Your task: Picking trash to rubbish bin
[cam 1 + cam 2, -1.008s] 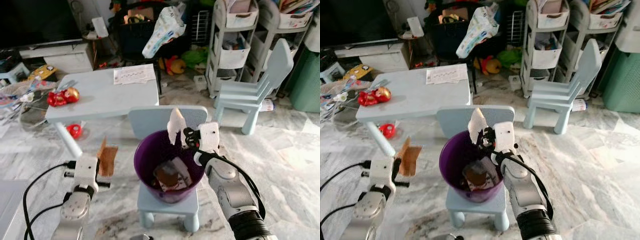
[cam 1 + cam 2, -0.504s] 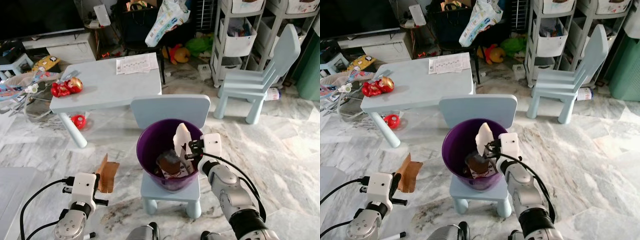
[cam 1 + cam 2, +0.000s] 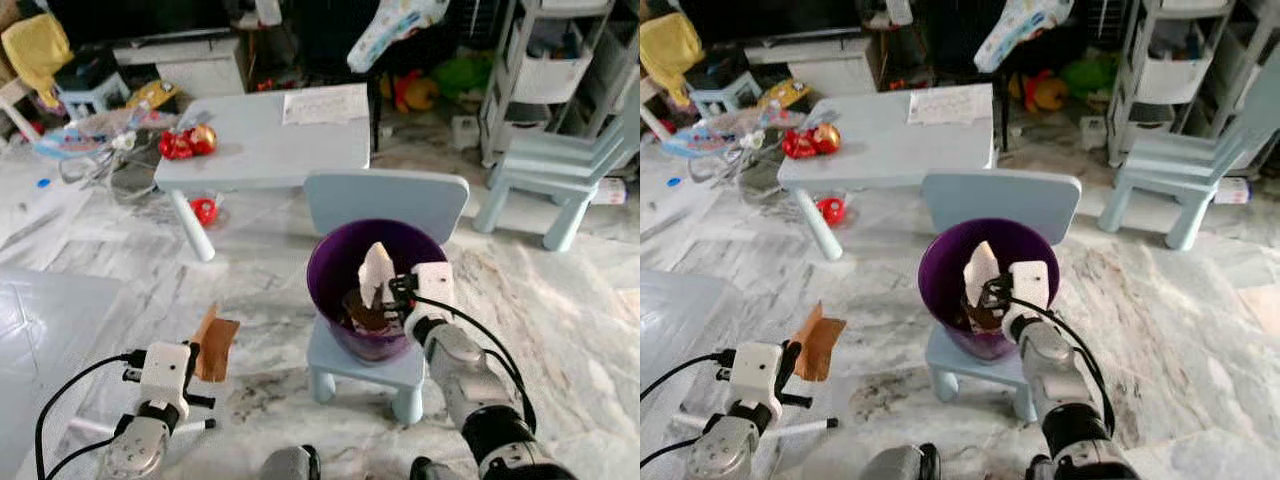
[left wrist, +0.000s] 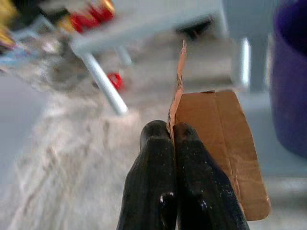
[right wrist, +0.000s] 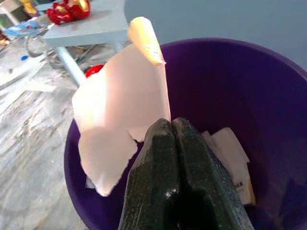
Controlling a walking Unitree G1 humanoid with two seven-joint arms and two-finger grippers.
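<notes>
A purple bin (image 3: 372,292) stands on the seat of a small pale blue chair (image 3: 385,205) on a marble floor (image 3: 250,270). The right end effector (image 3: 393,292) is clenched on a torn white scrap of paper (image 3: 376,272), held upright over the bin's open mouth, just inside the rim on the robot's right. In the right wrist view the black fingers (image 5: 177,158) pinch the scrap's lower edge, with other paper rubbish lying at the bottom of the bin. The left end effector (image 3: 198,352) is clenched on a brown piece of cardboard (image 3: 216,342), low over the floor and well apart from the bin, to the robot's left. Behind the chair stands a pale blue table (image 3: 265,145) with red toys (image 3: 182,143) near its left edge and a sheet of paper (image 3: 325,103) near its far right corner.

What could go wrong: the light scrap may cling to the fingers when released, or drift past the rim and land on the floor. The bin sits high on a small seat, so a knock from the right arm could tip it off. The cardboard is far from the bin and will need a long reach; a loose pinch on its thin edge could let it slip.

Compared with a second ago, the camera view has shifted slightly and the whole scene looks about as far away. The white scrap now sits lower, within the bin's mouth rather than above the rim. The cardboard remains gripped at the left.
</notes>
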